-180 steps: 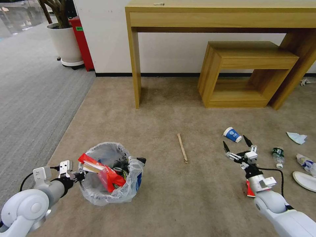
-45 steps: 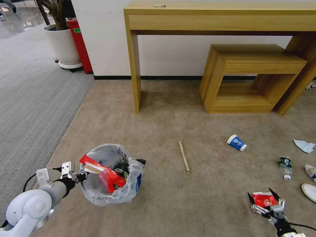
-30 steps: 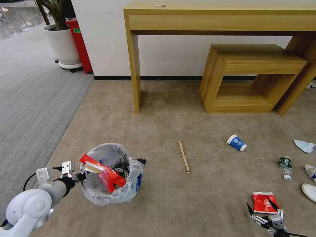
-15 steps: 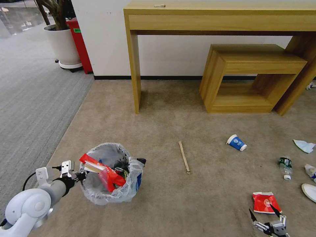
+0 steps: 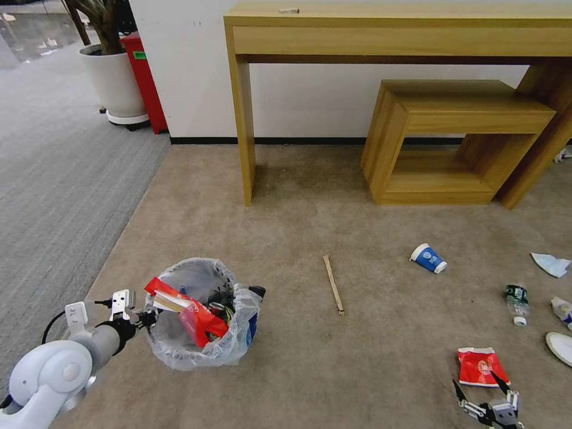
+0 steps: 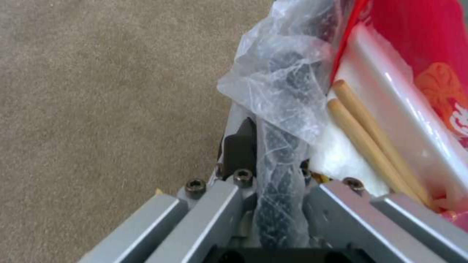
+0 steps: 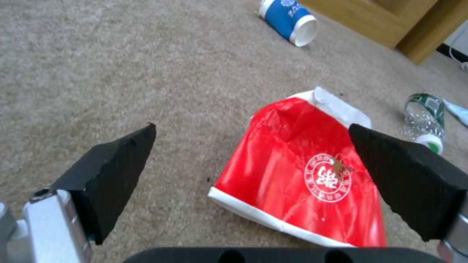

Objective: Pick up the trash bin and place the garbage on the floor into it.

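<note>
Bin [image 5: 199,333] sits on the beige floor [image 5: 310,357], stuffed with red wrappers, left hand [image 5: 145,320] pinching its bagged rim. Right of the bin lie a stick [image 5: 333,284], cup [image 5: 428,258], bottle [image 5: 516,296] and red wrapper [image 5: 480,365]. Right hand [image 5: 484,391] spread wide, just beside that wrapper, not touching.

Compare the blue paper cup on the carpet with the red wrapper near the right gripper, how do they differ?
The blue paper cup is a round tube lying on its side, white rim showing; the red wrapper lies flat and creased. The cup lies apart from both arms, while the wrapper sits just ahead of the open right gripper. The cup bears white print; the wrapper has a white round emblem. Both rest on the beige carpet, outside the trash bin.
</note>
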You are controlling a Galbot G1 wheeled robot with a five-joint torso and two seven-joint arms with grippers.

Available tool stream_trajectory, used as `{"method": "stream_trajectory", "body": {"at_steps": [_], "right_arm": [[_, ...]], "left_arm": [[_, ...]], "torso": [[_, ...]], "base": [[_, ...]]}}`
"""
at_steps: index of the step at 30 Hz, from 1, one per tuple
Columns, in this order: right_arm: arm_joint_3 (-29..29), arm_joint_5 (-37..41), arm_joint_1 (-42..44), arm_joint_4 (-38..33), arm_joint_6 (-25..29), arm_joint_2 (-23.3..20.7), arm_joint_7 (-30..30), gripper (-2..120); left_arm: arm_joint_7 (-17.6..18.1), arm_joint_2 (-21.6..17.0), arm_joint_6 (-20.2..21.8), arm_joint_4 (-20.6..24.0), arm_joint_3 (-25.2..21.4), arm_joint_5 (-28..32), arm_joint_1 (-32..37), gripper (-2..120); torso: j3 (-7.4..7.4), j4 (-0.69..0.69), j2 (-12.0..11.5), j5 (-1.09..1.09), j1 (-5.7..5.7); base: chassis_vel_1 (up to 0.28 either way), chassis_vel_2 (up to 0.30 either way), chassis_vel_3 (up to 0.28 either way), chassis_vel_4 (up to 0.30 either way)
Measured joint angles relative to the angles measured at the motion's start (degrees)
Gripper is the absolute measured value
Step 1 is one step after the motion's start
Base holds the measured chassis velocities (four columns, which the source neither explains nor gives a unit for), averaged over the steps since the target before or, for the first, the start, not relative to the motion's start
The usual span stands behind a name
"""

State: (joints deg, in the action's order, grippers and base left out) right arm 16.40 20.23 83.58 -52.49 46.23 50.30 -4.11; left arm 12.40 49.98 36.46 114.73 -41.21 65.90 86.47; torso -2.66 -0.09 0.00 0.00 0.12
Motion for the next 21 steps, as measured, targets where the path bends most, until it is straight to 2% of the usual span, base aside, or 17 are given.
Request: {"method": "stream_trajectory", "body": {"at_steps": [10, 21], "right_arm": [[-2.6, -0.9, -4.2, 5.4, -0.2, 1.4, 0.0, 100], [-3.5, -1.0, -6.0, 8.0, -0.2, 1.3, 0.6, 100]], "left_arm": [[-0.3, -0.4, 0.0, 0.3, -0.6, 0.7, 0.3, 0], [-0.3, -0.4, -0.1, 0.1, -0.5, 0.9, 0.0, 0]], "torso": [[0.0, 0.0, 0.0, 0.0, 0.0], [0.0, 0.0, 0.0, 0.0, 0.0]], "base": [[0.0, 0.0, 0.0, 0.0], [0.0, 0.0, 0.0, 0.0]]}}
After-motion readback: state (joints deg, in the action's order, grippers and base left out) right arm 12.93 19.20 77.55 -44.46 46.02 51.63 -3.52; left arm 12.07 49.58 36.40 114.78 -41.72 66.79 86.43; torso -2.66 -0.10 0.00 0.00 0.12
